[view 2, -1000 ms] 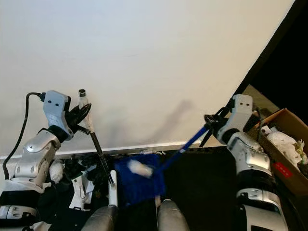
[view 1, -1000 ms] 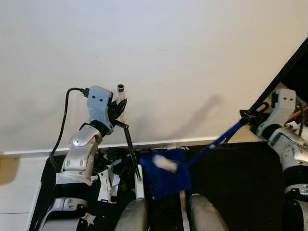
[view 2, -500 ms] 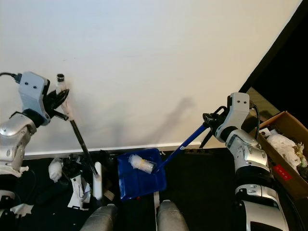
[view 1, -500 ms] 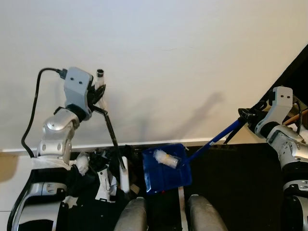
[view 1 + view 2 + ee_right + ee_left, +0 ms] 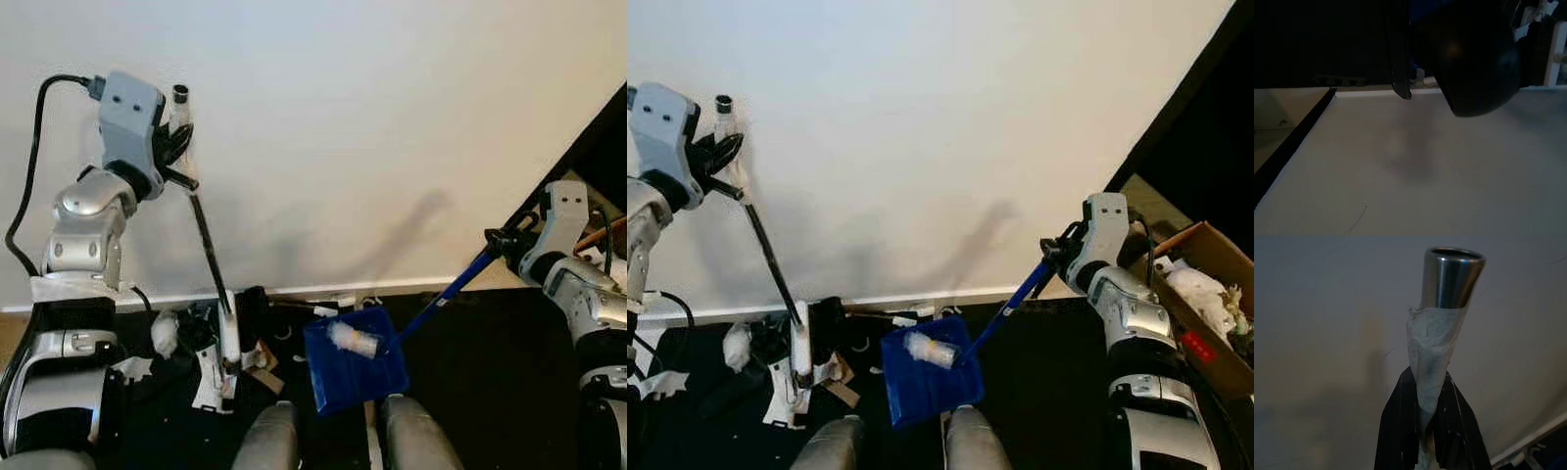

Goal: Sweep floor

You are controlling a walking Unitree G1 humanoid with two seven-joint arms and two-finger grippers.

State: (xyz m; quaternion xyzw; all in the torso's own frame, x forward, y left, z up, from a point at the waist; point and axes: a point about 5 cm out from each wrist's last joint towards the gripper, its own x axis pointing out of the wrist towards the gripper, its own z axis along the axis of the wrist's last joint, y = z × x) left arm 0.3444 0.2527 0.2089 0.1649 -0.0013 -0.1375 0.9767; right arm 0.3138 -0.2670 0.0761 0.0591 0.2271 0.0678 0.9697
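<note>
My left gripper (image 5: pixel 172 149) is raised high at the left against the white wall, shut on the taped metal top of the broom handle (image 5: pixel 1449 289). The black stick slants down to the white broom head (image 5: pixel 230 343), which stands on the dark floor among litter. My right gripper (image 5: pixel 501 239) at the right is shut on the blue handle (image 5: pixel 446 294) of the blue dustpan (image 5: pixel 367 377). The pan rests on the floor just ahead of my feet, with a white scrap (image 5: pixel 354 340) lying in it. In the right wrist view a black finger (image 5: pixel 1399 49) shows, dark.
Crumpled white paper (image 5: pixel 165 333), cardboard bits (image 5: pixel 263 357) and other litter lie along the baseboard left of the dustpan. An open cardboard box (image 5: pixel 1205 294) holding white waste stands at the far right. The white wall (image 5: pixel 343 147) is close in front.
My left arm has risen and swung left, dragging the broom head left, away from the dustpan. The dustpan has shifted slightly right with the white scrap resting in it.
</note>
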